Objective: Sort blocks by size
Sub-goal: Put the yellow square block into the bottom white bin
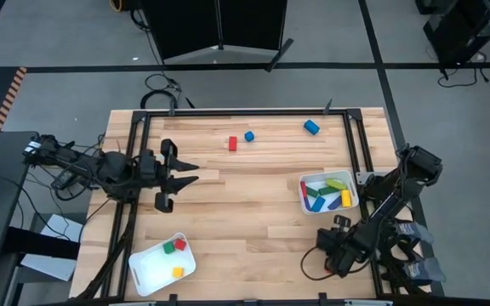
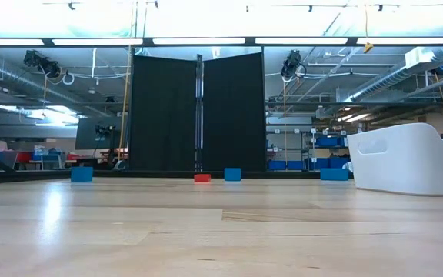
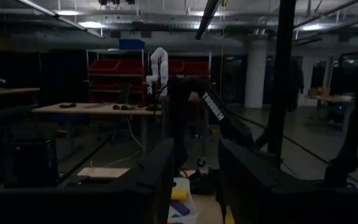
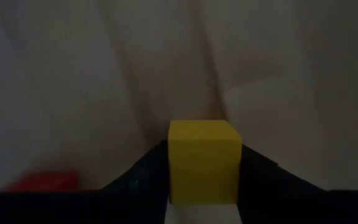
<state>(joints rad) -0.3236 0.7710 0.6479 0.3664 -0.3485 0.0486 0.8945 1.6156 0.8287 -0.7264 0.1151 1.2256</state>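
The right pincer (image 4: pixel 204 180), low at the tabletop's (image 1: pixel 253 212) five o'clock edge, grips a yellow cube (image 4: pixel 204 160). The small-block tray (image 1: pixel 147 268) lies toward eight o'clock. The left pincer (image 1: pixel 185 177), spread and empty, sits nearer it.

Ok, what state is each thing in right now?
Left pincer: open, empty.
Right pincer: shut on yellow cube.
Left-side tray: three small cubes inside.
Right-side tray: longer bars inside.
Red block: loose on table.
Smaller blue block: loose on table.
Larger blue block: loose on table.
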